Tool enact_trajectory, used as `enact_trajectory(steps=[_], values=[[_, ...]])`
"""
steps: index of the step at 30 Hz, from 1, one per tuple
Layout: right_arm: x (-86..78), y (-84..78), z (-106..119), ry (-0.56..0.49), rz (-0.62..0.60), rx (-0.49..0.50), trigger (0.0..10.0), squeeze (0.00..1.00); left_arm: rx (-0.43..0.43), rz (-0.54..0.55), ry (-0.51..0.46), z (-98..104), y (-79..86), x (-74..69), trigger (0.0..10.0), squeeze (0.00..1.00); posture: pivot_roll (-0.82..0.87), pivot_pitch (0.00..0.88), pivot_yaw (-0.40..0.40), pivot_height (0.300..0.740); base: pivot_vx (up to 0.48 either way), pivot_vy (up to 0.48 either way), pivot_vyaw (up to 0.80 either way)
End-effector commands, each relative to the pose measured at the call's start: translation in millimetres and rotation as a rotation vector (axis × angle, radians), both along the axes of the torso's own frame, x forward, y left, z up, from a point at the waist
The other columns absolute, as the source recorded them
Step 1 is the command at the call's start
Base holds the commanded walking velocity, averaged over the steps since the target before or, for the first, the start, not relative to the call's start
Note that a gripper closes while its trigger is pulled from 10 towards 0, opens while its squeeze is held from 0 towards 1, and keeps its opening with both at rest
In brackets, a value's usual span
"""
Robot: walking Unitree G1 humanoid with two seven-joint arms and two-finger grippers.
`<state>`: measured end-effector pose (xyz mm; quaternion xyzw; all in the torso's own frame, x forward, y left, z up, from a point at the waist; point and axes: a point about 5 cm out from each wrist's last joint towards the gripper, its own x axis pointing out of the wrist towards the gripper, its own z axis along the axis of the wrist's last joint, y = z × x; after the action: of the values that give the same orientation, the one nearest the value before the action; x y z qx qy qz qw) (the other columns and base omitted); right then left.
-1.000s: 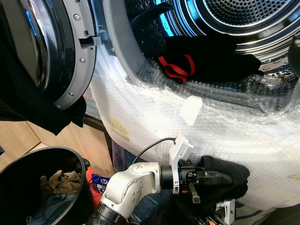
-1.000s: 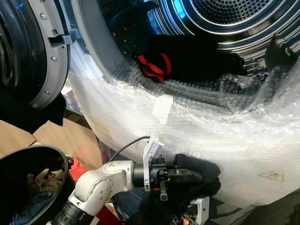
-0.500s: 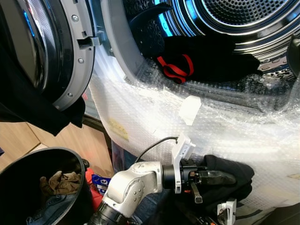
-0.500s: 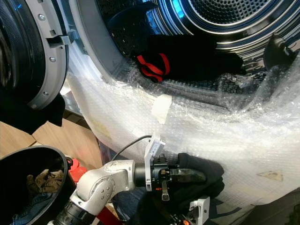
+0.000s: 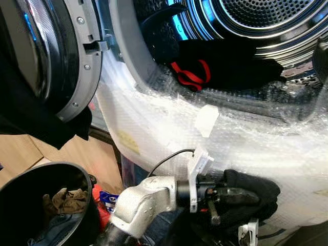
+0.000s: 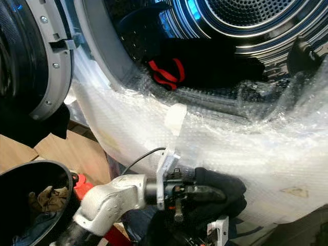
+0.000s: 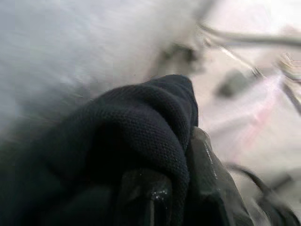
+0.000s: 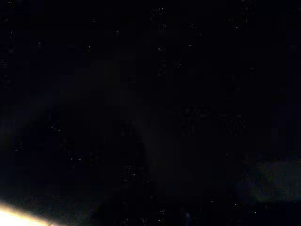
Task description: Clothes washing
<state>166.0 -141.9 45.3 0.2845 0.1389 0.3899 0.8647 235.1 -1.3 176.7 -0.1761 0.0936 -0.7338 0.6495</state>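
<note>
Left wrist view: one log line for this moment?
left pincer: shut on black garment | position: below open washer drum | drum: holds dark clothes | right arm: moving slightly

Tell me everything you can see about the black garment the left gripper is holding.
The black garment is a bunched, matte knit cloth, its weave clear in the left wrist view. The left gripper is shut on it, fabric folded over the fingers. It hangs low against the washer's bubble-wrapped front, below the drum opening.

Bubble wrap (image 5: 266,148) lies over washer's front.
</note>
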Motion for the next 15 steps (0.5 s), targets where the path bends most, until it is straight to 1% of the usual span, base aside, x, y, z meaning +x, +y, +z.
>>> enact_trajectory(steps=[1, 2, 3, 4, 5, 6, 7, 10, 12, 13, 15], values=[[-0.3, 2.7, 5, -0.021, 0.022, 0.016, 0.0, 0.00, 0.002, -0.053, -0.003, 1, 1.4, -10.2, 0.9, 0.00, -0.11, 0.011, 0.028, 0.740, 0.000, 0.000, 0.00], [-1.3, 2.8, 4, -0.017, 0.030, 0.014, 0.0, 0.00, 0.025, -0.057, 0.005, -2, 7.4, -14.4, 3.2, 0.00, -0.11, 0.010, 0.029, 0.740, 0.000, 0.000, 0.00], [-1.3, 2.8, 4, -0.017, 0.030, 0.014, 0.0, 0.00, 0.025, -0.057, 0.005, -2, 7.4, -14.4, 3.2, 0.00, -0.11, 0.010, 0.029, 0.740, 0.000, 0.000, 0.00], [-2.9, 2.8, 3, -0.013, 0.043, 0.008, 0.0, 0.00, 0.038, -0.083, 0.008, -3, 15.8, -21.2, 7.8, 0.00, -0.10, 0.007, 0.029, 0.740, 0.000, 0.000, 0.00], [-3.3, 2.7, 2, -0.011, 0.046, 0.007, 0.0, 0.00, 0.042, -0.091, 0.008, -4, 18.3, -23.3, 7.8, 0.00, -0.10, 0.007, 0.029, 0.740, 0.000, 0.000, 0.00], [-3.9, 2.7, 2, -0.009, 0.050, 0.005, 0.0, 0.00, 0.056, -0.083, 0.006, -5, 22.0, -24.7, 10.0, 0.00, -0.10, 0.005, 0.029, 0.740, 0.000, 0.000, 0.00], [-4.2, 2.8, 1, -0.008, 0.052, 0.003, 0.0, 0.00, 0.066, -0.075, 0.005, -5, 24.2, -25.3, 10.0, 0.00, -0.10, 0.005, 0.029, 0.740, 0.000, 0.000, 0.00], [-7.5, 3.6, 0, -0.001, 0.075, -0.007, 0.0, 0.00, 0.147, -0.045, -0.028, -9, 39.2, -32.0, 10.0, 0.00, -0.10, 0.000, 0.032, 0.740, 0.000, 0.000, 0.00], [-9.4, 3.4, 0, 0.001, 0.080, -0.006, 0.0, 0.00, 0.178, -0.028, -0.040, -10, 46.0, -34.5, 10.0, 0.00, -0.09, 0.000, 0.027, 0.740, 0.000, 0.000, 0.00], [-12.1, 2.3, 0, 0.003, 0.082, -0.005, 0.0, 0.00, 0.206, 0.021, -0.056, -13, 52.0, -32.5, 10.0, 0.00, -0.08, 0.000, 0.020, 0.740, 0.000, 0.000, 0.00], [-15.2, 1.6, 1, 0.005, 0.087, -0.004, 0.0, 0.00, 0.238, 0.078, -0.064, -18, 58.1, -27.9, 10.0, 0.00, -0.08, 0.000, 0.017, 0.740, 0.000, 0.000, 0.00]])
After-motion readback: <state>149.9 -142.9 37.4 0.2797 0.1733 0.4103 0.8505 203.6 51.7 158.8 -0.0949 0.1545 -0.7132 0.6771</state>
